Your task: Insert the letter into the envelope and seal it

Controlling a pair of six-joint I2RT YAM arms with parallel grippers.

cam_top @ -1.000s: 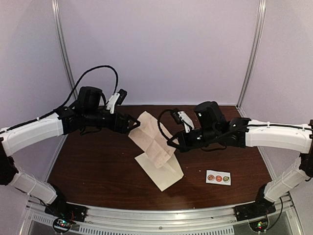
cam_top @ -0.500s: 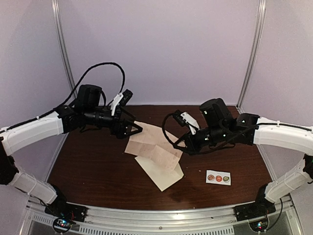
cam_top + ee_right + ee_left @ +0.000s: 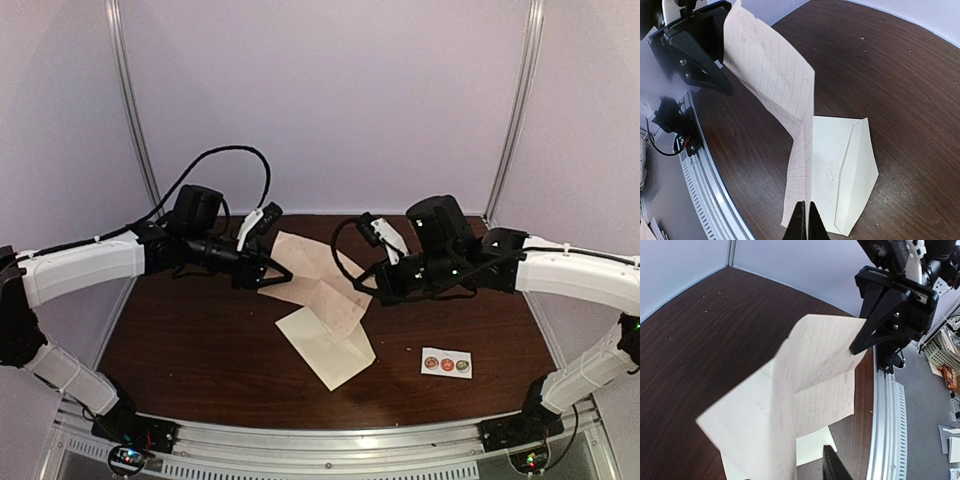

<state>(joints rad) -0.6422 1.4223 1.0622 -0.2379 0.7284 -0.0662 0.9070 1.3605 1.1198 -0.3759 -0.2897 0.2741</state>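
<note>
The letter [image 3: 312, 272] is a pinkish, lined, creased sheet held up over the table between both arms. My left gripper [image 3: 272, 272] is closing on its left edge. In the left wrist view the letter [image 3: 815, 355] covers one finger; the other finger [image 3: 832, 466] shows at the bottom. My right gripper [image 3: 363, 287] is shut on the letter's right edge, its fingertips [image 3: 805, 204] pinching the letter [image 3: 771, 67]. The cream envelope [image 3: 328, 348] lies flat below with its pointed flap open. It is also in the right wrist view [image 3: 846, 160].
A small white strip of round stickers [image 3: 446, 363] lies at the front right of the dark wooden table [image 3: 190, 335]. A metal rail [image 3: 320, 440] runs along the near edge. Walls close in the back and both sides.
My left gripper was open beside the letter; it has moved onto the left edge and is still closing. The right gripper, still pinching the sheet, rose a little and the sheet hangs slack and folded between them.
</note>
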